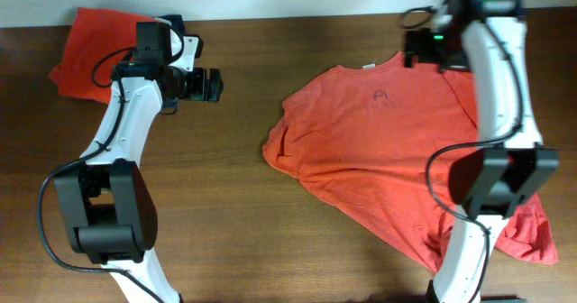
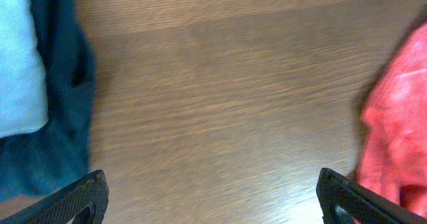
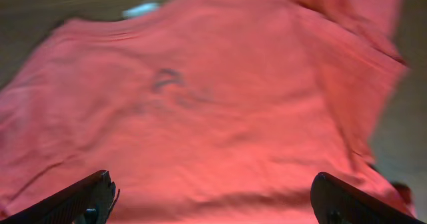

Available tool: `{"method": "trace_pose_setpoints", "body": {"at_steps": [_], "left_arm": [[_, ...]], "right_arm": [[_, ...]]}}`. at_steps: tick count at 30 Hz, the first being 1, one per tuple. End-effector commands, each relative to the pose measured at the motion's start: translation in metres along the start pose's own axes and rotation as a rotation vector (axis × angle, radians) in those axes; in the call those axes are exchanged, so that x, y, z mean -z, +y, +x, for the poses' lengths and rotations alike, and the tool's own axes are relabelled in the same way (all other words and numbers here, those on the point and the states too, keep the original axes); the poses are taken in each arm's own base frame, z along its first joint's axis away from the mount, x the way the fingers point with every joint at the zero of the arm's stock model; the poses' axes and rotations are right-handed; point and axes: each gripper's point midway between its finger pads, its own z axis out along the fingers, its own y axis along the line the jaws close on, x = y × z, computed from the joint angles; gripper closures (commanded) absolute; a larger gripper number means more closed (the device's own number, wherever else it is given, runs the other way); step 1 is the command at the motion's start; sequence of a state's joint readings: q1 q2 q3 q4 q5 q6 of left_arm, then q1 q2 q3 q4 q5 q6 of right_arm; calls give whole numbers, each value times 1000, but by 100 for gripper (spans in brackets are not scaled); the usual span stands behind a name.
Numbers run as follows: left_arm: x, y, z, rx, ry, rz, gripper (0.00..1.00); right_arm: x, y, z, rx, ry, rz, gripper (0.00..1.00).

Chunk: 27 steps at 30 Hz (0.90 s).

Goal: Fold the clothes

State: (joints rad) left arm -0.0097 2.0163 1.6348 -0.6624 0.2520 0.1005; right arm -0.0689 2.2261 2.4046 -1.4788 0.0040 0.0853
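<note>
The clothes, one coral-red T-shirt, lies spread on the table at centre right, plain face up. A small neck mark shows below the collar. One corner hangs toward the front right edge. My right gripper hovers over the collar end, open. In the right wrist view the T-shirt fills the frame, and the right gripper has nothing between its fingers. My left gripper stands open over bare wood, left of the shirt and apart from it. In the left wrist view the left gripper holds nothing.
A folded orange garment lies at the back left corner behind the left arm. The left wrist view shows a navy garment and a pale grey one at its left edge. Red cloth shows at its right edge.
</note>
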Motion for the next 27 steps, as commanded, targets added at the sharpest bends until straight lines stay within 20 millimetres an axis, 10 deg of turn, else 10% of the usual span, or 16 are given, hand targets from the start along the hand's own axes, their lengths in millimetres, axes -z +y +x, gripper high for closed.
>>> {"method": "trace_pose_setpoints", "body": {"at_steps": [1, 12, 27], "left_arm": [[11, -36, -9, 6, -32, 207, 7], [-27, -97, 45, -29, 193, 302, 29], [-84, -144, 92, -132, 336, 259, 42]], "right_arm": [[6, -40, 0, -91, -6, 26, 1], [10, -122, 7, -259, -9, 73, 2], [10, -129, 8, -274, -9, 78, 2]]}}
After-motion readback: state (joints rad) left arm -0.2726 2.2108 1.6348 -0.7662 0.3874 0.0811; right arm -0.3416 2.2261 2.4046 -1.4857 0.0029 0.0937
